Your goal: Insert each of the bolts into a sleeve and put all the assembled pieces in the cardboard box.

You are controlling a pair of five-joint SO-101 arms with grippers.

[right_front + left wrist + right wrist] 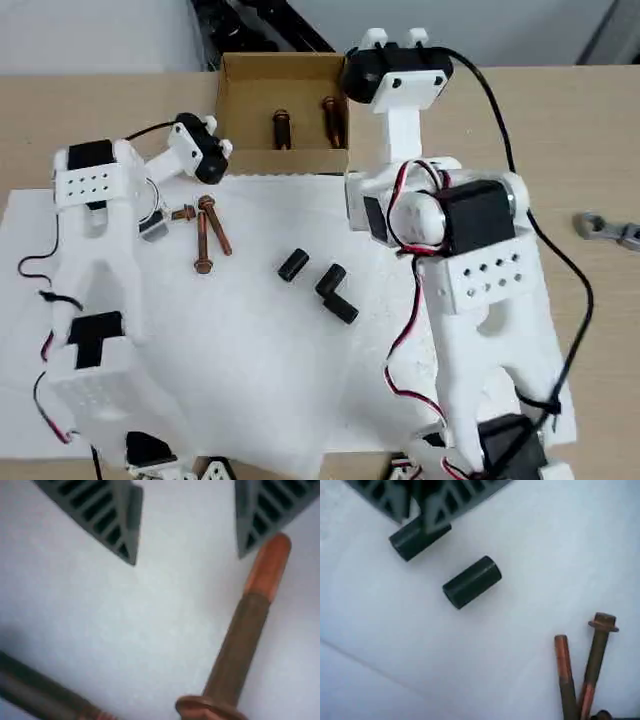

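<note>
1. Here, on the white mat (250, 380), the left gripper (186, 557) hangs low over the loose bolts (205, 235). Its two fingers (112, 520) are spread wide with nothing between them.
2. Seen from the left wrist, the copper tip of one bolt (245, 630) lies just beside one finger, while a second bolt (40, 697) lies on the mat nearby.
3. Three black sleeves (292, 265) lie near the middle of the mat, apart from the bolts. Two of them touch end to side and form an L.
4. The right gripper (420, 515) sits over one sleeve (407, 542) and partly covers it. Whether it is open or closed, or touching that sleeve, cannot be told from here. Another sleeve (472, 582) lies just beside the first.
5. The cardboard box (285, 62) stands at the far edge of the mat between the two arms, with two assembled pieces (282, 128) inside it, side by side and apart.
6. A wrench (605, 228) lies on the bare table (580, 120) off to the right, well apart from everything else.
</note>
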